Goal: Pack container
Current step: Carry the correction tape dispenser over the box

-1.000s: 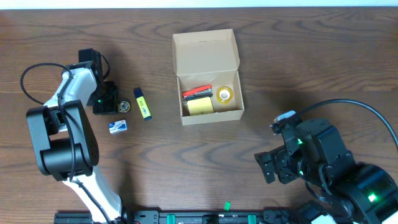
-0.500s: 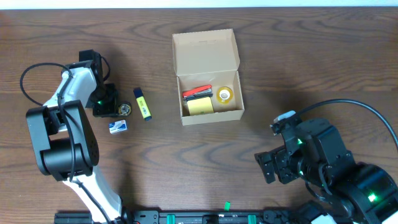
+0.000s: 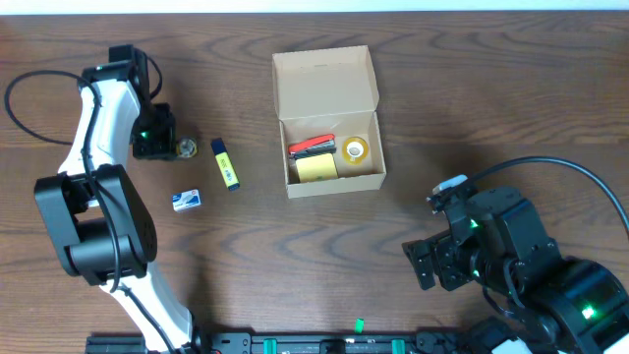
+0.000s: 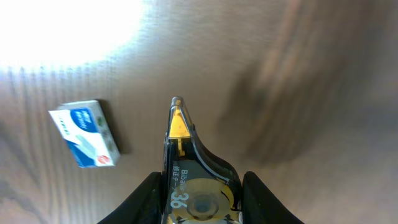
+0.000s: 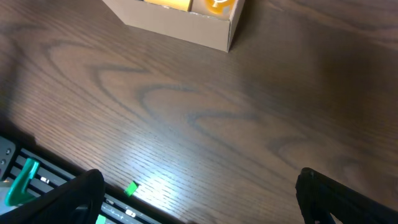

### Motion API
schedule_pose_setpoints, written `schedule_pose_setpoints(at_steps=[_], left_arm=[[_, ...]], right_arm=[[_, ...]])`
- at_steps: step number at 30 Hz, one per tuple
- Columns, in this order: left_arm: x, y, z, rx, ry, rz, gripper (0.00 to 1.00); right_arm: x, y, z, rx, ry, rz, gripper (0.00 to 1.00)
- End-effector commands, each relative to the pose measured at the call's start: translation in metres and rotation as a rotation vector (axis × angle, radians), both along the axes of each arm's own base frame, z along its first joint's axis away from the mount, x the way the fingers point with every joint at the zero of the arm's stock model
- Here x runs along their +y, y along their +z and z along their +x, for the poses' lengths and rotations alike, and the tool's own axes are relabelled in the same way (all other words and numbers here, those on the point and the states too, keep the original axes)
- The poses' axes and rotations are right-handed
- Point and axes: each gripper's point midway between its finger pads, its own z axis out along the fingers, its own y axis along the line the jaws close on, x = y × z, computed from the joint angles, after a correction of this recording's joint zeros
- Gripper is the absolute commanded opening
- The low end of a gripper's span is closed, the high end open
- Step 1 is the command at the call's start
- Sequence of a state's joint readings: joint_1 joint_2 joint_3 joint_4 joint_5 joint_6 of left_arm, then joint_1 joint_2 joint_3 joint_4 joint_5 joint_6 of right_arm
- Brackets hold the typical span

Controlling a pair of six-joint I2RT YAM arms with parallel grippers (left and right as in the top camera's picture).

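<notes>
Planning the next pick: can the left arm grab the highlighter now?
Probably not yet: the left gripper is shut on a tape dispenser. The highlighter itself lies clear nearby.

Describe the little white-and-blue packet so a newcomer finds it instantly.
Start at the open cardboard box mid-table and look left, past the yellow-and-blue highlighter. Just beyond, nearer the robot's side, lies the packet. It is the only flat white rectangle with blue print; the highlighter is long and yellow.
</notes>
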State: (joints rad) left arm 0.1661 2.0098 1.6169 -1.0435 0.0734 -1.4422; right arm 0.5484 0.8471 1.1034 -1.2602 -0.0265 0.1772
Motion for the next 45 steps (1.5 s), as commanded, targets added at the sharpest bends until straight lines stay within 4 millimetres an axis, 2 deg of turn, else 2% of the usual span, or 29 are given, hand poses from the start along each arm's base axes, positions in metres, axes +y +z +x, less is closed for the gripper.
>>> schedule_pose_setpoints(at_steps=[1, 12, 17, 20, 24, 29, 33, 40, 42, 45], left_arm=[[-0.007, 0.008, 0.013, -0.024, -0.002, 0.023, 0.06], [-0.062, 0.023, 0.034, -0.091, -0.118, 0.026, 0.06], [-0.099, 0.029, 0.043, -0.136, -0.181, -0.018, 0.06], [-0.124, 0.029, 0.036, -0.114, -0.139, -0.093, 0.06], [-0.142, 0.027, 0.023, -0.067, -0.159, -0.100, 0.05], [-0.177, 0.033, 0.014, -0.073, -0.240, -0.126, 0.06], [-0.187, 0.048, 0.011, -0.113, -0.247, -0.095, 0.05], [-0.184, 0.088, 0.012, -0.254, -0.238, 0.073, 0.06], [-0.184, 0.095, 0.011, -0.270, -0.221, 0.068, 0.06], [-0.200, 0.102, 0.012, -0.297, -0.232, -0.018, 0.06]], right_arm=[[0.001, 0.000, -0.001, 0.001, 0.006, 0.000, 0.99], [0.001, 0.000, -0.001, 0.001, 0.006, 0.001, 0.99], [0.001, 0.000, -0.001, 0.001, 0.006, 0.001, 0.99], [0.001, 0.000, -0.001, 0.001, 0.006, 0.000, 0.99], [0.001, 0.000, -0.001, 0.001, 0.006, 0.000, 0.99], [0.001, 0.000, -0.001, 0.001, 0.006, 0.001, 0.99], [0.001, 0.000, -0.001, 0.001, 0.006, 0.000, 0.99], [0.001, 0.000, -0.001, 0.001, 0.006, 0.000, 0.99], [0.001, 0.000, -0.001, 0.001, 0.006, 0.000, 0.99], [0.001, 0.000, -0.001, 0.001, 0.006, 0.000, 0.99]])
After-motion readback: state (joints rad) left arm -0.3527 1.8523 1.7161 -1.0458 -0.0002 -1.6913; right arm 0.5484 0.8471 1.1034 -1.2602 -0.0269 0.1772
